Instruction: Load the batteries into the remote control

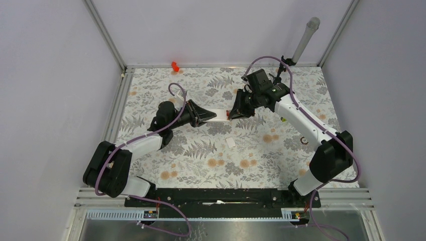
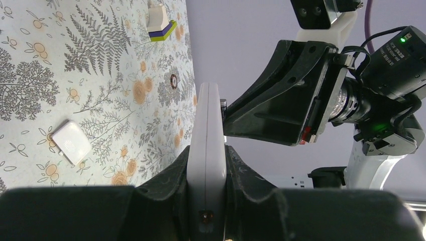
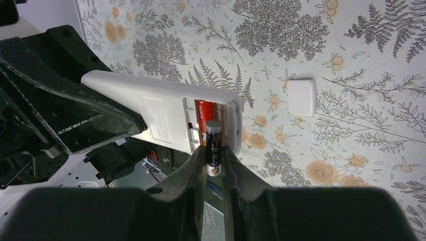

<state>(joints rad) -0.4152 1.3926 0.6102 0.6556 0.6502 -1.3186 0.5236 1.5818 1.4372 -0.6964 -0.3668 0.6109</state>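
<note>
Left gripper (image 1: 207, 116) is clenched on the remote control (image 1: 219, 115), gripping one end and holding it up off the tabletop (image 1: 201, 160), mid-table, btwn the two arms. Back side faces the right wrist cam and the battery bay is open. One battery (image 3: 202, 108) sits inside, red label showing, in the slot nearer the remote's middle. Right gripper (image 3: 213, 153) is right at the remote's free end, pinching a second battery (image 3: 213, 145), black w/ a silver cap. Its top end pokes into the open slot just beside the seated one; can't tell if it's touching bottom. Small white square plate (image 3: 302, 96) lies flat on the tabletop, apart from the remote. Bright red piece (image 1: 175, 66) is way off at the far edge.
</note>
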